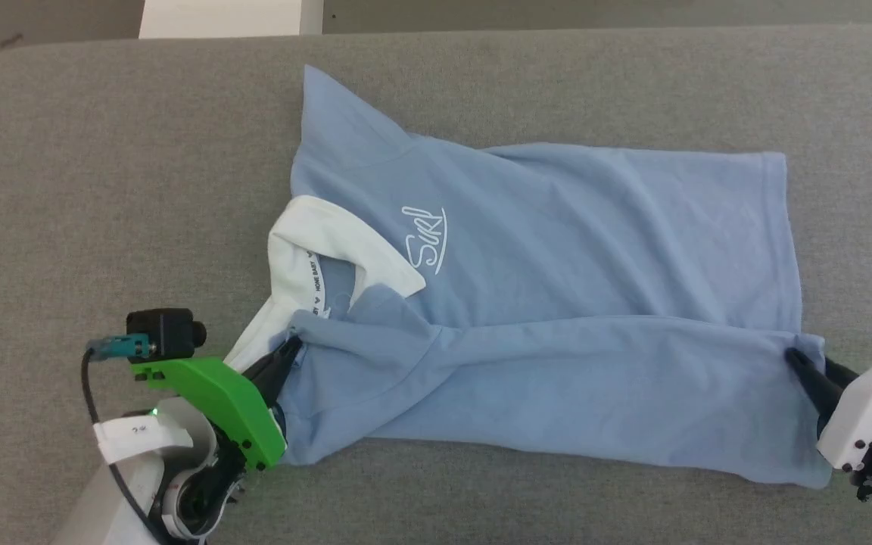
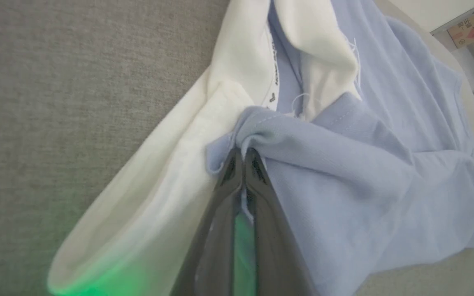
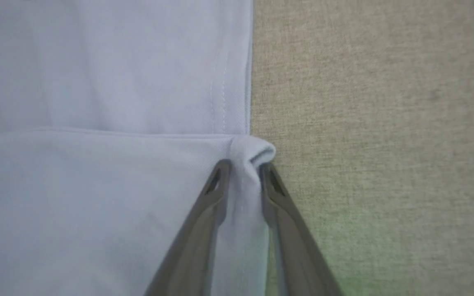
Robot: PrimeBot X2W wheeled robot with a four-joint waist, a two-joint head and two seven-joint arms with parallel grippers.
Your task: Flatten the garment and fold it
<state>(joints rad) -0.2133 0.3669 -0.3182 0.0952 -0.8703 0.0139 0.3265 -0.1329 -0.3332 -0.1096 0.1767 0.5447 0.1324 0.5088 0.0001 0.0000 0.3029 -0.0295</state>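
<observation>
head view is showing the garment lying spread across the middle of the grey desk, its white collar toward the left of the frame and its hem toward the right. the lower long edge is lying folded up over the body. a white cursive logo is facing up beside the collar. the left end effector, at the lower left, is pressing its fingers together on bunched blue cloth just below the collar. the right end effector, at the lower right, is pinching the folded hem corner. right wrist view is showing its fingers sitting a little apart with the cloth fold caught between them.
</observation>
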